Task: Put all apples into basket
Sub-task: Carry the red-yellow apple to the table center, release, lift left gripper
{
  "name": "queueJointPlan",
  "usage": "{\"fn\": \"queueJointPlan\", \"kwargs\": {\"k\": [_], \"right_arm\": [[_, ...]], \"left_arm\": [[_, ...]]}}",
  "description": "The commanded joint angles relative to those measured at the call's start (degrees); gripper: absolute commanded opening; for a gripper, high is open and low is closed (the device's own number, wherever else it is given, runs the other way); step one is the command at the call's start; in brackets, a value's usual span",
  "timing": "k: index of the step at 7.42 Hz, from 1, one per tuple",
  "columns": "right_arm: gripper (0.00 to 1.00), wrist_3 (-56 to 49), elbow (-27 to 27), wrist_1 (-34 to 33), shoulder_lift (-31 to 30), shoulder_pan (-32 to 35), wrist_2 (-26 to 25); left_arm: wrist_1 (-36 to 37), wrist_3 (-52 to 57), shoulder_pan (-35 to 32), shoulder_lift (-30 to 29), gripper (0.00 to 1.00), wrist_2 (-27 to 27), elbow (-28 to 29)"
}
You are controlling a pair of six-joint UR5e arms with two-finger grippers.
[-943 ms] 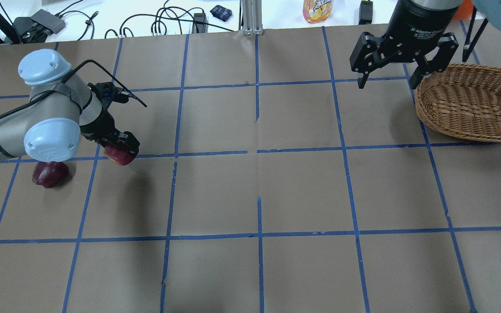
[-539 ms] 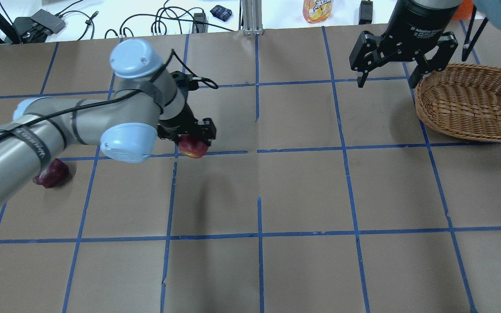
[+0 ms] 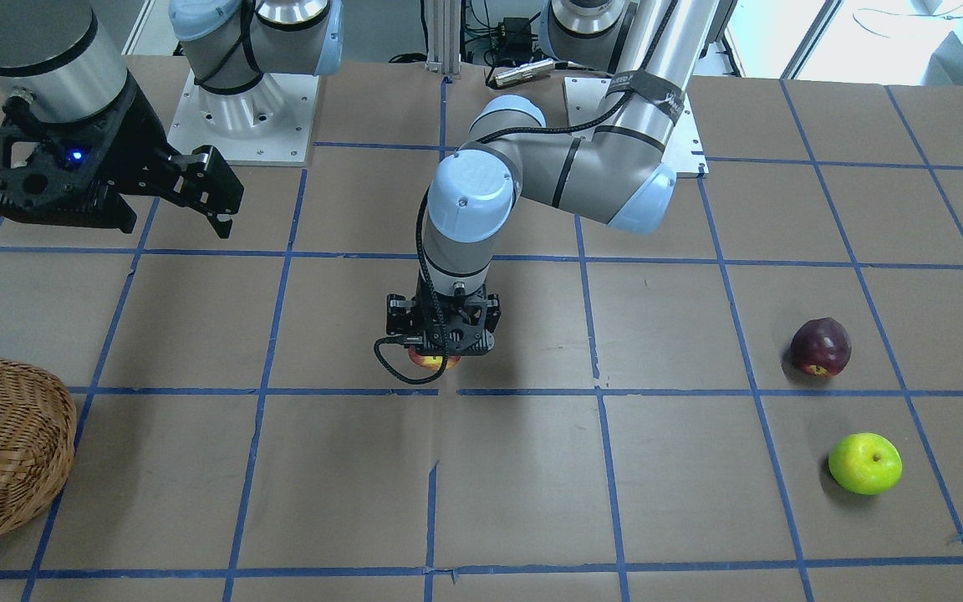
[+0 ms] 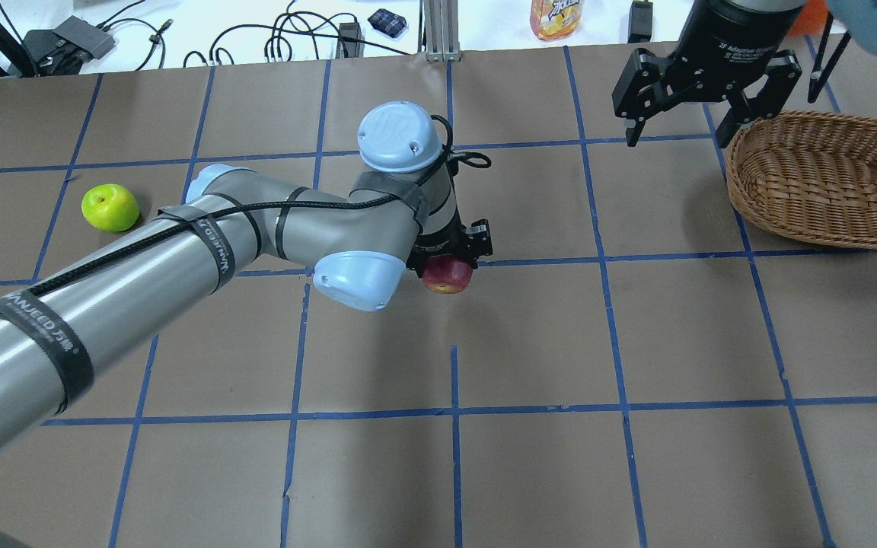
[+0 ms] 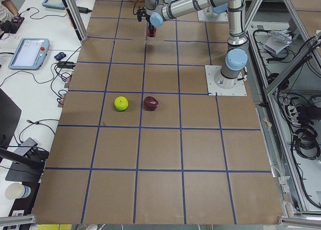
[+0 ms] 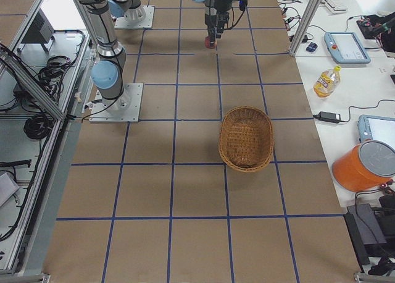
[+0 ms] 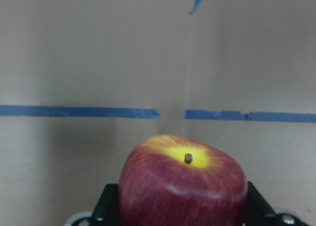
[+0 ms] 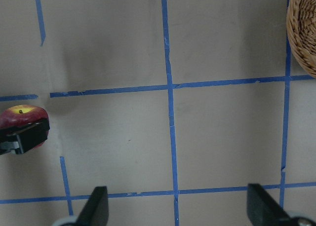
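Left gripper (image 4: 454,257) clamps the red apple (image 4: 447,275) over table centre; in the overhead view the basket (image 4: 827,122) sits well off at its 2 o'clock, empty. Right gripper (image 4: 678,139) hangs wide open near the basket's 10 o'clock rim. Maroon apple (image 3: 820,347) and green apple (image 3: 865,462) lie on the table, so I judge none delivered.

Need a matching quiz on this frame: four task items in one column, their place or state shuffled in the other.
1. red apple
2. maroon apple
3. green apple
4. basket

A. on the table, hidden in the overhead view
B. holds nothing
C. clamped in the left tool
D. on the table, in plain sight in the overhead view

Pairs: 1-C, 2-A, 3-D, 4-B
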Motion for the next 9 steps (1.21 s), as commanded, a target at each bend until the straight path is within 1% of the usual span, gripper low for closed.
{"fn": "queueJointPlan", "kwargs": {"k": [1,2,3,4,5,6,7,8,9], "right_arm": [[1.0,-0.1,0.1,0.0,0.3,-0.3,-0.2],[1.0,0.0,0.5,0.1,0.4,-0.3,-0.3],[1.0,0.0,0.6,-0.4,0.5,-0.3,-0.2],[1.0,0.0,0.7,-0.5,0.7,-0.3,-0.3],[1.0,0.0,2.0,-0.5,0.9,-0.3,-0.3],[1.0,0.1,3.0,-0.6,0.9,-0.3,-1.0],[1.0,0.0,3.2,-0.7,0.9,-0.3,-1.5],[1.0,0.4,3.6,-0.7,1.2,-0.3,-1.4],[1.0,0.7,6.0,-3.6,3.4,-0.2,-1.1]], "left_arm": [[5.2,-0.7,-1.8,-2.8,0.99,0.6,0.4],[4.9,0.3,-1.4,-1.7,1.0,1.0,0.8],[2.1,0.4,0.6,-0.5,1.0,0.7,0.9],[-1.2,3.6,2.6,2.0,1.0,0.6,1.5],[-6.9,6.0,4.9,4.9,1.0,1.2,2.5],[-13.2,10.8,8.2,8.4,1.0,1.8,2.6],[-16.3,18.7,13.2,11.4,1.0,6.9,2.0],[-19.4,28.1,19.6,13.1,1.0,8.4,1.8],[-20.0,35.8,27.0,13.4,1.0,8.3,1.6]]}}
